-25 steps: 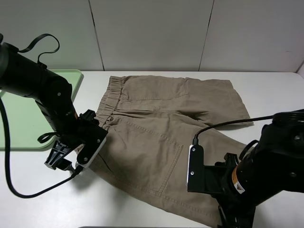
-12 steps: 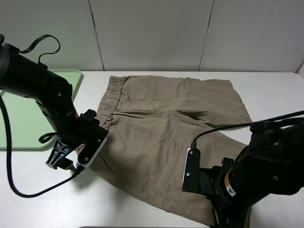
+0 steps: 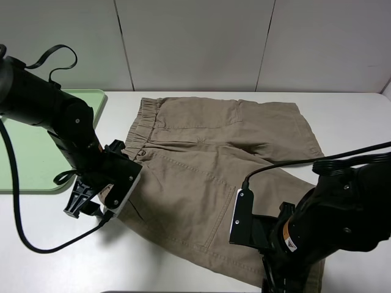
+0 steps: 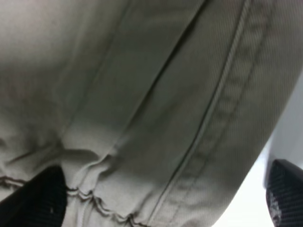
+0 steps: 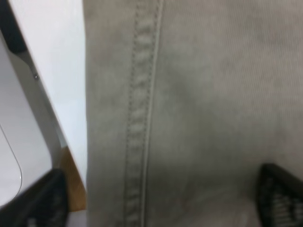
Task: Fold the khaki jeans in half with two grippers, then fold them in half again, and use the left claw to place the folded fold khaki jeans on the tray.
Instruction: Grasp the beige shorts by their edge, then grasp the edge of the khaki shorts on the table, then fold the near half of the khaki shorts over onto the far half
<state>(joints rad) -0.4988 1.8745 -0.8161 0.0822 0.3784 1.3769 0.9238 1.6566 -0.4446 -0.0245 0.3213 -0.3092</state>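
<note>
Left gripper (image 4: 158,196): black pincer fingers (image 4: 33,203) stood wide apart with nothing clamped, straddling the gathered waistband edge directly beneath. It was probably placed there to pinch that edge for the first fold.
Right gripper (image 5: 160,196): its jaws were likewise parted over the stitched side edge of the leg below it, probably to take the matching end.
Khaki-tan cotton short-legged jeans (image 3: 214,152): lay flat and unfolded under both grippers, on the white surface (image 3: 354,116).
Pale-green plastic rectangular tray (image 3: 27,146): lay off the left gripper's outer side, apart from the jeans.
</note>
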